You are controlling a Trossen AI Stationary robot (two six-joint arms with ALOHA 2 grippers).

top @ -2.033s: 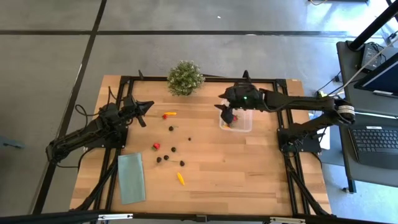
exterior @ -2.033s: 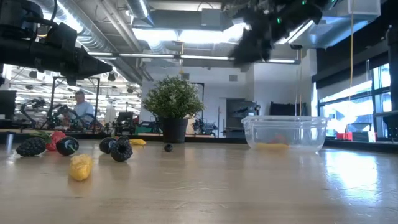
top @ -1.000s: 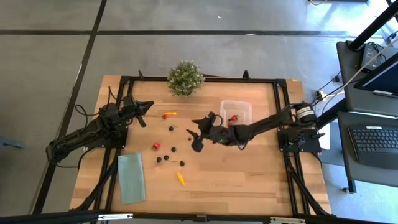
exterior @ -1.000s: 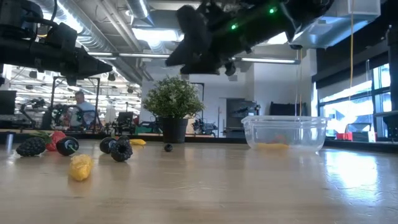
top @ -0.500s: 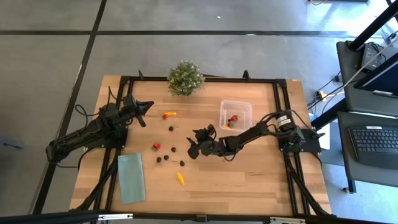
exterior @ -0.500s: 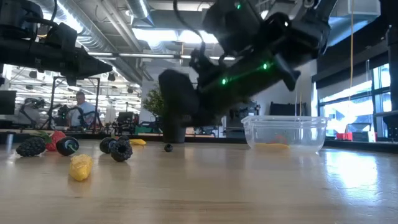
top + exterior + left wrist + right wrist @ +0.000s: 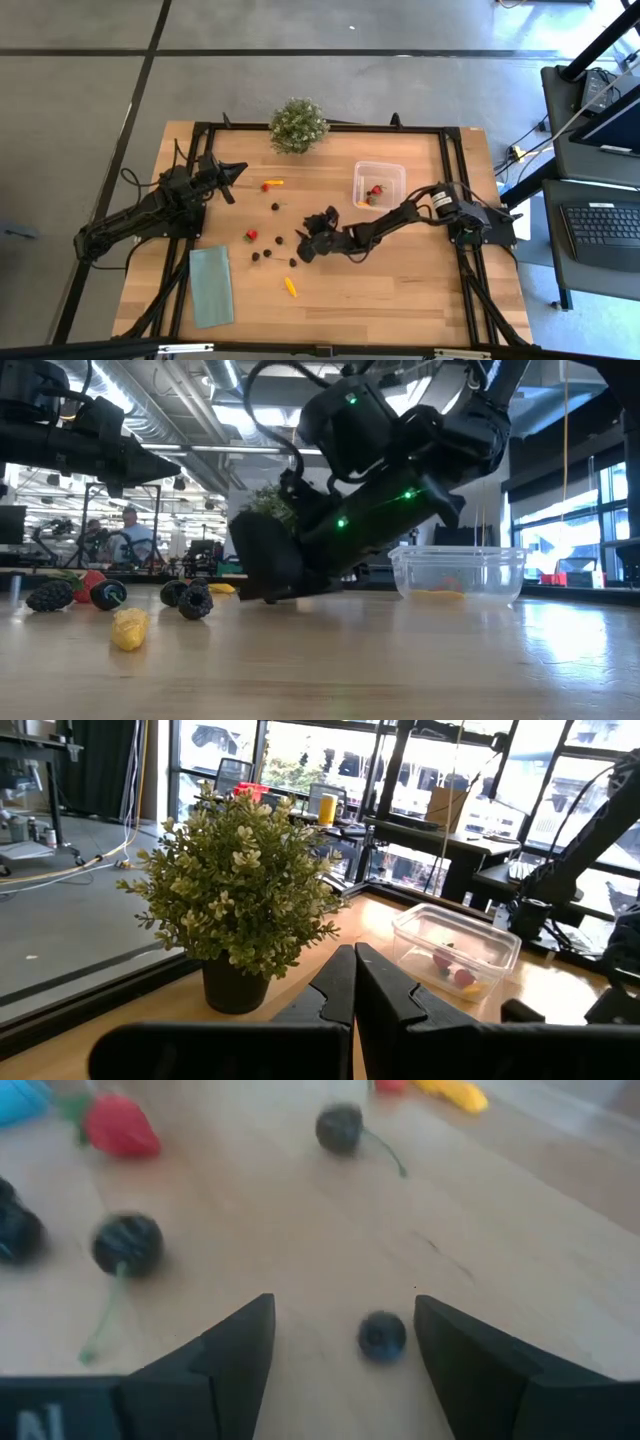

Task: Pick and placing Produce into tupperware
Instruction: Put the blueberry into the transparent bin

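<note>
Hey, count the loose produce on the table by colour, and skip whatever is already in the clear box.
Dark berries and cherries: 6, one of them between the open fingers of the right end effector
Red pieces: 2
Yellow-orange pieces: 2
Total: 10

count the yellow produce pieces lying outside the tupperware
2: a yellow piece right of the green cloth, another near the potted plant. The right arm could hide others.
</note>
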